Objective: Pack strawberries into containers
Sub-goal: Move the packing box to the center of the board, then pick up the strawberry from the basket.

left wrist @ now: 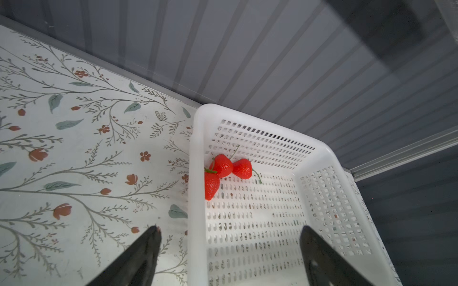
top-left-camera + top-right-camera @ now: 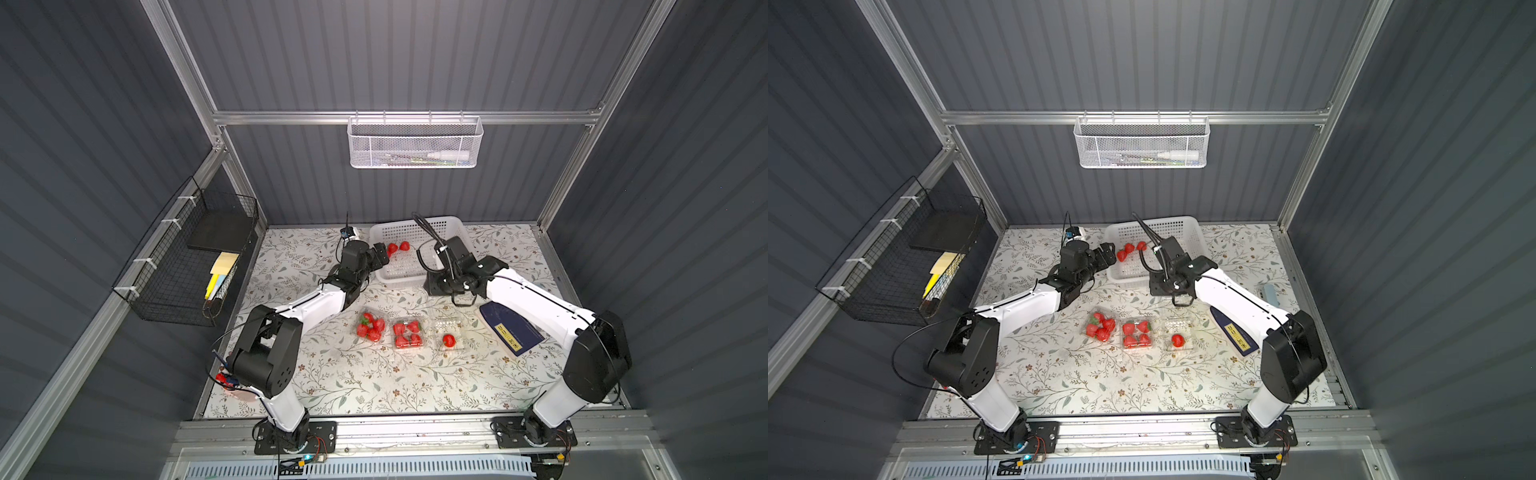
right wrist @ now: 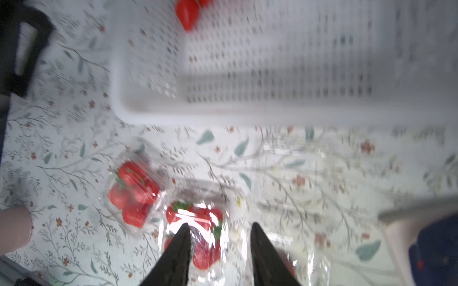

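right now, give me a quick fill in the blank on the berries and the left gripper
The white basket holds ___ strawberries.
The container nearest the right arm holds just ___ strawberry.
The left gripper hovers by the basket, jaws ___.
Missing words: three; one; open.

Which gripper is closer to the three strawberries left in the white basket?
Left. The left gripper hangs open over the white basket's rim, close to the strawberries. The right gripper is outside the basket, above the clear containers.
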`<state>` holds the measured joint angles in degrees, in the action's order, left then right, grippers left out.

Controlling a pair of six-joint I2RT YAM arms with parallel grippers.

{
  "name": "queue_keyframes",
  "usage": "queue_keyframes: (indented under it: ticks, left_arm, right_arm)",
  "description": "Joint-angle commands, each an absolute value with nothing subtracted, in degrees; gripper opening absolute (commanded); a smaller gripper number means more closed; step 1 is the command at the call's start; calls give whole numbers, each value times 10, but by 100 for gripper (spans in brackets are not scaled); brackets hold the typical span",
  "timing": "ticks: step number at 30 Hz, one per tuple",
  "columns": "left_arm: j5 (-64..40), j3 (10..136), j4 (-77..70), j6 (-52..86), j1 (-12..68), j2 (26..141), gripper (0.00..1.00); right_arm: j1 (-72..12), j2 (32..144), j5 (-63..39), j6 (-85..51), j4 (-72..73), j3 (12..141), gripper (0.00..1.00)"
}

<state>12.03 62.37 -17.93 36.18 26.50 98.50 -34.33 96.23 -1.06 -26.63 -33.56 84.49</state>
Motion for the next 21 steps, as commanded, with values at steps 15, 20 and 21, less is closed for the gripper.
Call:
queue_keyframes:
  ticks: [15, 20, 21]
  left_arm:
    - [113, 691, -178, 339, 261, 1089, 89]
    - [103, 694, -181, 331, 261, 1105, 89]
    - [100, 694, -184, 331, 261, 1109, 89]
  right_arm:
    - [-254, 1377, -27, -174, -263, 1264, 58]
    - [-255, 1451, 8, -148, -215, 1316, 59]
    - [-255, 1467, 16, -143, -212, 1330, 60]
